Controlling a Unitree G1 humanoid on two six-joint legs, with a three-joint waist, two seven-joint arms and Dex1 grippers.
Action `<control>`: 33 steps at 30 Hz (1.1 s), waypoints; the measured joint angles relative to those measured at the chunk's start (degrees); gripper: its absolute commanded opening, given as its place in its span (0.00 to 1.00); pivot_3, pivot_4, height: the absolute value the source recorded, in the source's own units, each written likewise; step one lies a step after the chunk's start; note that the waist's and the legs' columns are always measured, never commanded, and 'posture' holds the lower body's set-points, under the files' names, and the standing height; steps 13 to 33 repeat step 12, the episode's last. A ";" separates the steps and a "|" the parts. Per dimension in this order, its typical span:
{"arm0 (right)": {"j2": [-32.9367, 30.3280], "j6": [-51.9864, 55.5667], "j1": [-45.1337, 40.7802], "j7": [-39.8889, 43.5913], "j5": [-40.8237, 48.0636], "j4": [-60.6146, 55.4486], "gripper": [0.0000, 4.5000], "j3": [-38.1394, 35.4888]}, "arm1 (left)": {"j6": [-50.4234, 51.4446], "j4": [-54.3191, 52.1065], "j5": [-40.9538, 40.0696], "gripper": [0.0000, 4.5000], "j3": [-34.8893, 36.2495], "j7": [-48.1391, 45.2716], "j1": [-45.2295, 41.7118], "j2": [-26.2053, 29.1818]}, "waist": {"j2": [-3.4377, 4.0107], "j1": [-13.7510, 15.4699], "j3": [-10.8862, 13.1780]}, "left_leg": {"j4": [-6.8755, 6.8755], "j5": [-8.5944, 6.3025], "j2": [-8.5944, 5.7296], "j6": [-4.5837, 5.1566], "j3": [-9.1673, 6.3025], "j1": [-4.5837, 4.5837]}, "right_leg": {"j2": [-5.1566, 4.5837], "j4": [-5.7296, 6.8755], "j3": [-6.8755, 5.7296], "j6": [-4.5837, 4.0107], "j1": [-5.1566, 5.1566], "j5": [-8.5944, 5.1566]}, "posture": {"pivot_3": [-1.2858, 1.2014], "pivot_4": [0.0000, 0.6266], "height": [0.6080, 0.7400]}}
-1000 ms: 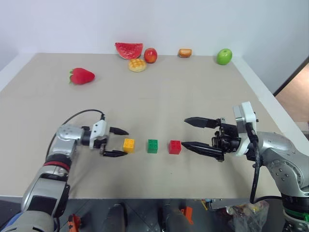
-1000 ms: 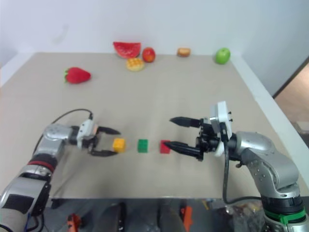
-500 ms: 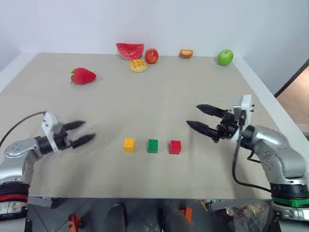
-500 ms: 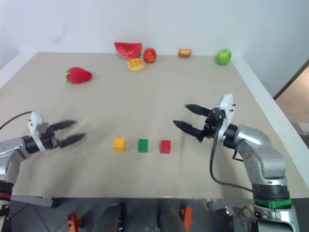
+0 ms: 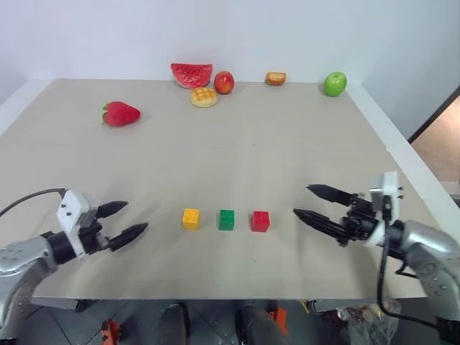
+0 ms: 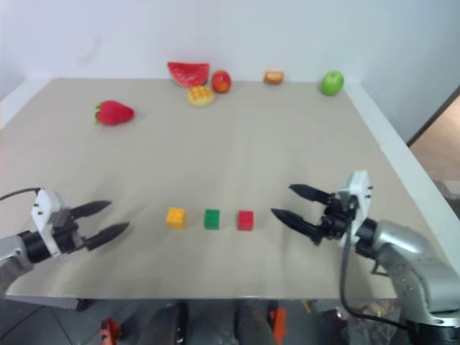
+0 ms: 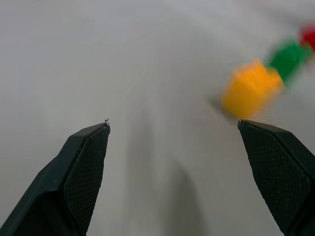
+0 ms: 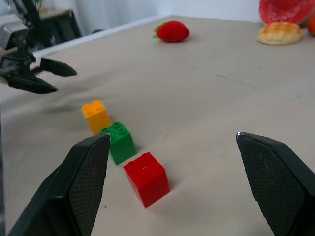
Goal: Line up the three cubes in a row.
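Left eye view: yellow cube point(image 5: 191, 218), green cube point(image 5: 227, 219), red cube point(image 5: 260, 221) sit unmoved in a row mid-counter point(image 5: 237, 151). Left claw point(image 5: 125, 221) and right claw point(image 5: 310, 203) have both pulled back, fingers apart, empty.

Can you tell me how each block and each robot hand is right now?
orange-yellow cube: flat on table, left end of the row.
green cube: flat, in the middle.
red cube: flat, right end.
left gripper: open, empty, off to the row's left.
right gripper: open, empty, off to the row's right.
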 measured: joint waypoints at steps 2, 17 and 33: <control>-1.18 0.34 0.00 1.53 0.68 -0.09 0.94 -0.70 | -2.40 2.59 1.32 0.96 0.30 -3.19 -0.13 2.05 | 0.00 -0.01 0.00 | 0.01 -0.06 -0.02 -0.10 0.06 0.18 | -0.14 -0.08 -0.01 -0.01 -0.01 0.00 | 0.52 0.24 1.00; -3.85 0.61 1.96 3.77 -0.57 -1.19 0.94 -0.53 | -5.87 7.36 4.12 0.96 -2.49 -3.72 -4.23 -0.59 | -0.06 0.07 -0.04 | 0.05 -0.14 -0.04 0.17 0.73 -0.25 | -0.46 -0.16 0.05 0.38 -0.15 0.01 | 0.52 0.24 1.00; -3.85 0.61 1.96 3.77 -0.57 -1.19 0.94 -0.53 | -5.87 7.36 4.12 0.96 -2.49 -3.72 -4.23 -0.59 | -0.06 0.07 -0.04 | 0.05 -0.14 -0.04 0.17 0.73 -0.25 | -0.46 -0.16 0.05 0.38 -0.15 0.01 | 0.52 0.24 1.00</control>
